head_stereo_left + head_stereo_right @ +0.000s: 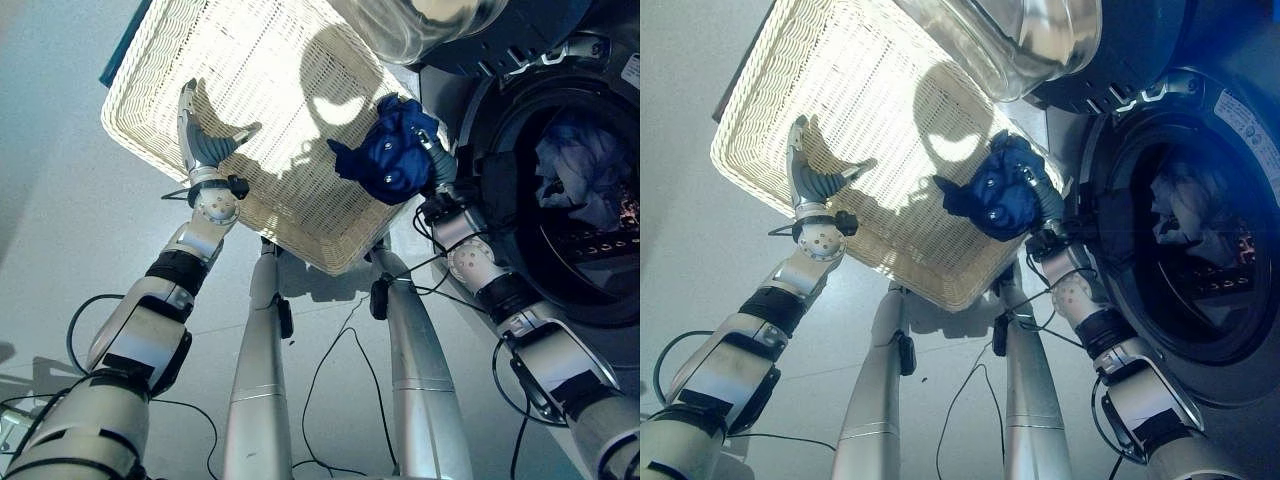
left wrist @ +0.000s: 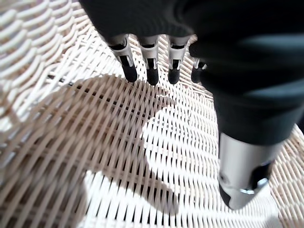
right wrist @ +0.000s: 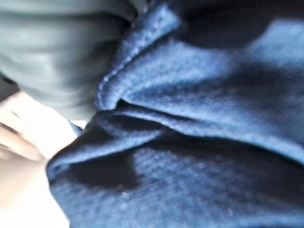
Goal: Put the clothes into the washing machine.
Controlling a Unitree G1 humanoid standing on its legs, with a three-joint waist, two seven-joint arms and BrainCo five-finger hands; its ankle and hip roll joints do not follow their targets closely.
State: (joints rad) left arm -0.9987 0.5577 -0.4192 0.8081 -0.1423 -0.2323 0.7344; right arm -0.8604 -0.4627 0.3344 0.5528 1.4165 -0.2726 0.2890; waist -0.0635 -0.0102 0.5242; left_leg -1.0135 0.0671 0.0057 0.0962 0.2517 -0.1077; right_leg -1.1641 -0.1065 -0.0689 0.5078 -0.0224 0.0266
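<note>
Right hand (image 1: pixel 436 160) grips blue garment (image 1: pixel 392 150) beside washing machine (image 1: pixel 560 200); left hand (image 1: pixel 200 140) spread over basket (image 1: pixel 270 90).

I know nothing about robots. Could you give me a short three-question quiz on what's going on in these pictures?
1. True or false: the blue garment is bunched in the right hand.
2. Over what is the left hand spread?
   A. the white wicker basket
   B. the washing machine drum
   C. the floor
3. Fill in: the washing machine door is ____.

Key: 1 true; 2 A; 3 open, and clothes already lie in the drum.
</note>
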